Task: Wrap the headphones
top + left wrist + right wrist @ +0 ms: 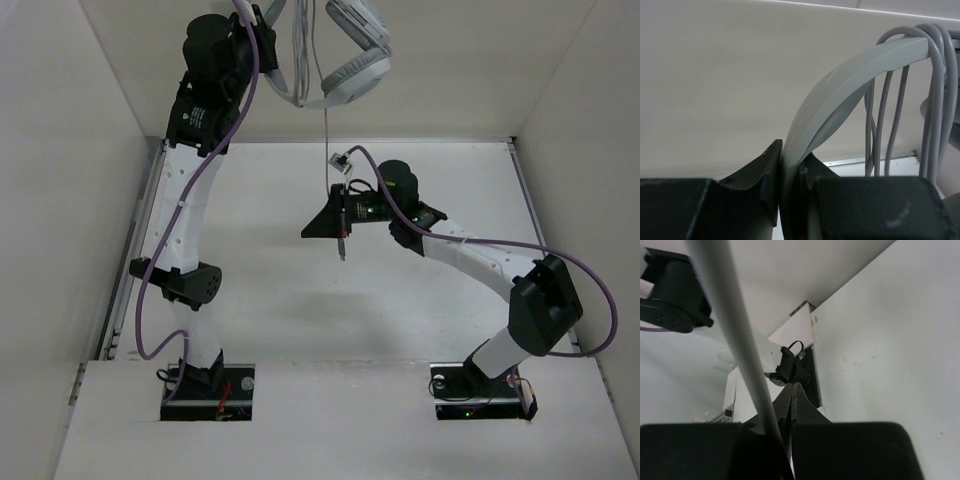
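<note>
The light grey headphones hang high at the back, held by the headband. My left gripper is shut on the headband, which passes between its jaws. Several loops of thin grey cable hang over the headband. One strand of cable drops straight down to my right gripper, which is shut with the cable running into the base of its jaws. The small plug dangles just below the right gripper, above the table.
White walls enclose the table at the left, back and right. The left arm stands tall at the left, with purple robot cables looping beside it. The right arm reaches in from the right. The arm bases sit at the near edge.
</note>
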